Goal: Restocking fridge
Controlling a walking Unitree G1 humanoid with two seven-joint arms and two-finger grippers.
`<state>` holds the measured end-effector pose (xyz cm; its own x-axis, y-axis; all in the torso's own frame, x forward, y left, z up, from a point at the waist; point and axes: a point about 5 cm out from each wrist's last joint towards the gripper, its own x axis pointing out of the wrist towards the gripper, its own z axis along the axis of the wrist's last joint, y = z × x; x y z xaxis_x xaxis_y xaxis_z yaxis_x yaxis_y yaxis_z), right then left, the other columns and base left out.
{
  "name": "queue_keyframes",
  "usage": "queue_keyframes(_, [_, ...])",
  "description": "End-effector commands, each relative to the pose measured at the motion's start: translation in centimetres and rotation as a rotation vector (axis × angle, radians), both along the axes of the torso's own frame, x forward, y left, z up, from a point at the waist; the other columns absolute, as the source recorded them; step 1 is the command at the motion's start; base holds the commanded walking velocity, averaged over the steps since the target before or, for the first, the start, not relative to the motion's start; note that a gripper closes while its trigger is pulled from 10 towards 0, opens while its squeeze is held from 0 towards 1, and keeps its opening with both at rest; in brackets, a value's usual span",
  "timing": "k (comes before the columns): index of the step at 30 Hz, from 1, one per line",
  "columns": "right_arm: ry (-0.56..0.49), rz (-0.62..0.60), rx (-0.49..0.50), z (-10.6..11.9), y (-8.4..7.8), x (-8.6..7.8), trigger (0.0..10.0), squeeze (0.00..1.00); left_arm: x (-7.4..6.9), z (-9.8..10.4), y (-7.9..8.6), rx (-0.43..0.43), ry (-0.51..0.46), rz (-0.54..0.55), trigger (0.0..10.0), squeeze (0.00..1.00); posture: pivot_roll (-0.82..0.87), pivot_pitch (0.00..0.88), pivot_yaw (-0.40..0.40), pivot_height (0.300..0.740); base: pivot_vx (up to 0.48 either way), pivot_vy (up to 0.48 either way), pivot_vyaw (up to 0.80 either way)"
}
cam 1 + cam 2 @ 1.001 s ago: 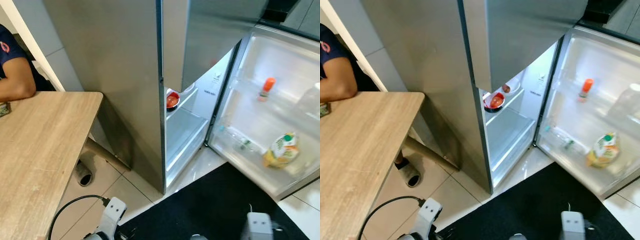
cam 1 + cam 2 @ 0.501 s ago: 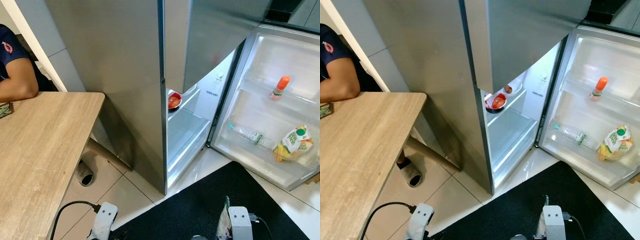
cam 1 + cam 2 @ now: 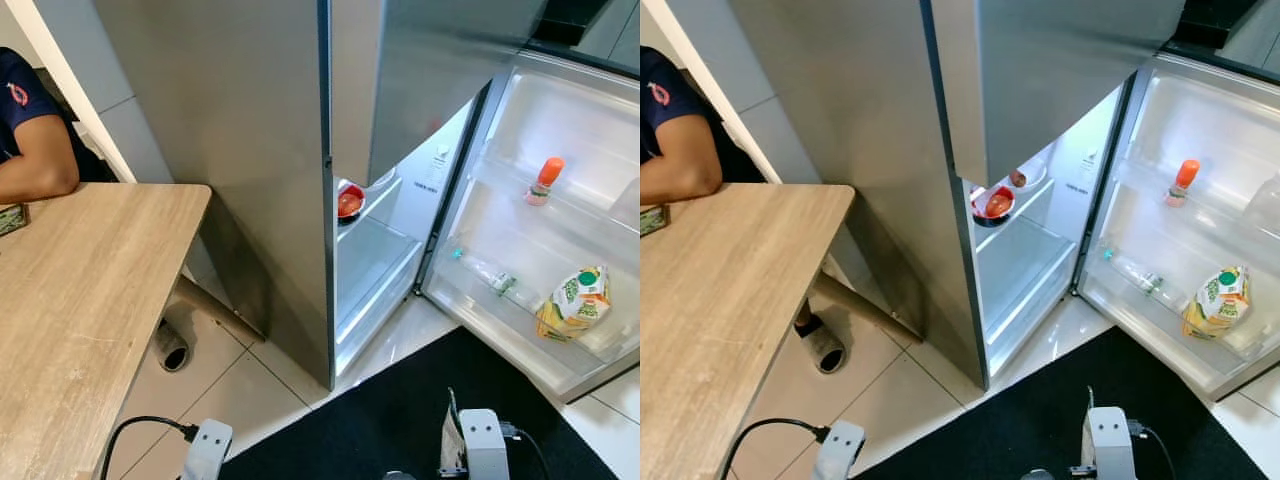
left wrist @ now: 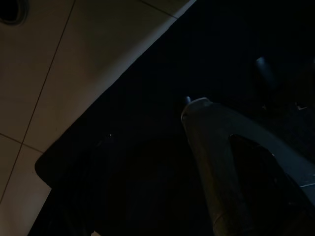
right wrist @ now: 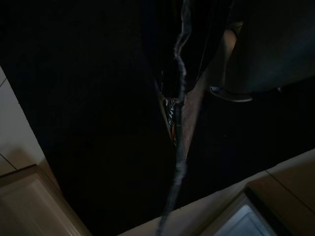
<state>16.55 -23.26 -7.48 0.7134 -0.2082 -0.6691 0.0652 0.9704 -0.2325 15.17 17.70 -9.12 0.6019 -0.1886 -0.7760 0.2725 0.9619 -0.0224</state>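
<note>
Fridge [image 3: 250, 150] is the landmark: steel body dead ahead, lower door [image 3: 540, 230] swung open to its right, interior lit. Red bowl [image 3: 995, 204] sits on the top shelf just inside the opening, with a second light bowl [image 3: 1025, 176] behind it, deeper in. Door racks: orange-capped bottle [image 3: 541, 180] stands upright in the upper rack; clear bottle [image 3: 490, 276] lies on its side in the lower rack, and a yellow-green pouch [image 3: 572, 302] leans in the same rack, further from the hinge. Wooden table [image 3: 80, 300] stands to the fridge's left; a person's arm [image 3: 35, 165] in a dark sleeve rests at its far edge. A slipper [image 3: 823, 345] lies on the tile floor [image 3: 210, 390] between table and fridge. Black mat [image 3: 400, 420] covers the floor in front of the open door. Both arms hang low over the mat, the left wrist housing [image 3: 207, 447] at the mat's tile edge, the right wrist housing [image 3: 477, 444] below the door. Left claw [image 4: 206, 147] and right claw [image 5: 177, 123] views are too dark: cannot tell finger spread. In the right wrist view something thin with printed lettering sits at the claw, identity unclear.
</note>
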Motion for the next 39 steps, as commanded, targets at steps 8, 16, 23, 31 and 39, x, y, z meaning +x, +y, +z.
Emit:
queue_keyframes(8, [0.014,0.103,0.056,-0.1,1.4,0.4,10.0,0.0,-0.6,-0.3,0.2,0.017,0.029,0.018,10.0,0.0,-0.15,0.133,0.077,0.74,0.0,0.0,0.0])
queue_keyframes(16, [0.002,0.152,0.106,-0.2,2.8,0.7,10.0,0.0,0.0,-0.1,0.0,0.002,0.001,0.062,10.0,0.0,-0.15,0.132,0.076,0.74,0.0,0.0,0.0])
queue_keyframes(23, [0.026,0.161,0.14,-0.5,3.3,0.4,10.0,0.0,-0.2,-0.1,0.1,-0.004,0.001,0.056,10.0,0.0,-0.15,0.129,0.075,0.74,0.0,0.0,-0.15])
queue_keyframes(31, [0.031,0.157,0.142,-0.6,3.0,0.1,10.0,0.0,-0.4,-0.2,0.0,-0.004,0.007,0.056,10.0,0.0,-0.16,0.127,0.083,0.74,0.0,0.0,-0.74])
queue_keyframes(39, [0.032,0.151,0.14,-0.6,2.9,-0.1,10.0,0.0,-0.4,-0.2,-0.1,-0.007,0.004,0.046,10.0,0.0,-0.16,0.125,0.085,0.74,0.0,0.0,-0.8])
